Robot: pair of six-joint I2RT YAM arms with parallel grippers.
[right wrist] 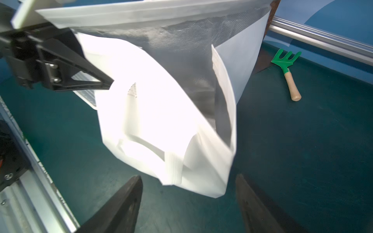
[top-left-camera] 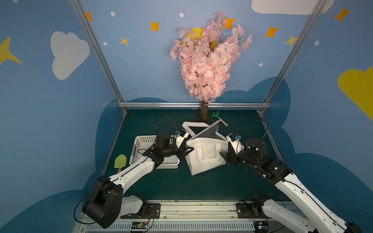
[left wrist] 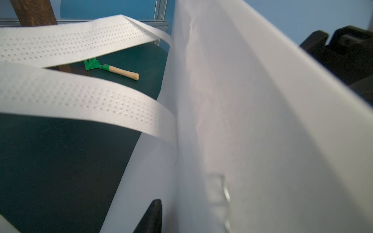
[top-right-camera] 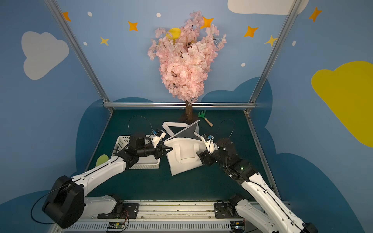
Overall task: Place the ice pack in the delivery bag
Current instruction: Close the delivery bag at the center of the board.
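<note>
**1. Bag pos.** The delivery bag (top-left-camera: 205,159) sits tilted at mid-worktop (top-left-camera: 181,185), btwn the two hands. It is just beside the white perforated basket (top-left-camera: 139,141) and in front of the tree trunk (top-left-camera: 203,113). One strap loop (top-left-camera: 194,124) lies out toward the trunk. The other lies flat on the bag's near wall. The foil lining (right wrist: 181,50) shows at the mouth in the right wrist view.

**2. Left hand** (top-left-camera: 189,149). It is at the bag's upper corner on the basket side, in both top views (top-right-camera: 170,149). The fingers are narrowed. In the left wrist view one black finger (left wrist: 154,213) lies against the bag wall. The opposite finger is covered by fabric, so a pinch on the rim is probable, not confirmed.

**3. Right hand** (top-left-camera: 222,154). It is at the bag's opposite edge. In the right wrist view the fingers (right wrist: 129,201) are spread wide w/ nothing clamped. The bag's near corner lies in line btwn the tips, w/ no contact visible.

**4. Misc.** A green rake (top-left-camera: 219,118) lies on the worktop near the trunk, apart from the bag.
</note>
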